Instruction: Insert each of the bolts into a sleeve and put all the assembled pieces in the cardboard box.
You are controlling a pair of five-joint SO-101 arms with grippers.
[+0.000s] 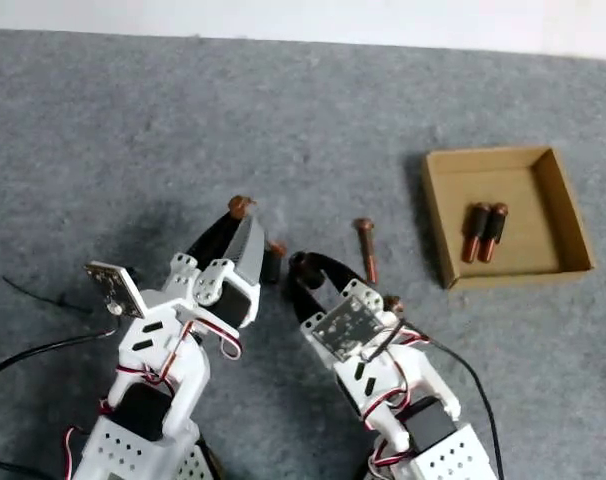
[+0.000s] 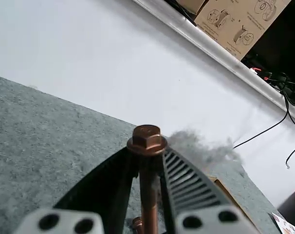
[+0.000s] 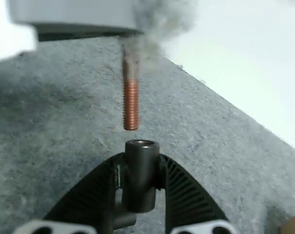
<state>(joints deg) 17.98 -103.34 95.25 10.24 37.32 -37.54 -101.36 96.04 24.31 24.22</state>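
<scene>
ok so the left gripper [image 2: 148,168] is clamped on a bolt [image 2: 147,142], head poking out past the tips and the shank hanging down below them. The right gripper [image 3: 141,165] is squeezed onto a black sleeve [image 3: 141,181], open end up. Both sit mid-mat [image 1: 313,120] towards the near edge, w/ the threaded end hanging just above the bore, not in yet.

Stuff that could go wrong imo:
- in the right wrist view the tip looks a bit off to one side of the hole. Push down like that and the thread prob lands on the rim instead of dropping in.
- if it catches the rim, the sleeve can tilt or get shoved out of the grip, bc it's only pinched at the fingertips. Round part, so it'd roll off across the mat.
- the bolt is held across the jaws, so a sideways load could twist it in the grip and make the angle worse.

Fwiw the cardboard box [image 1: 438,225] by the right edge already has two assembled pieces [image 1: 474,233] in it. One loose bolt [image 1: 367,252] lies between the grippers and the box. A dropped sleeve rolling that way is a real possibility.
</scene>
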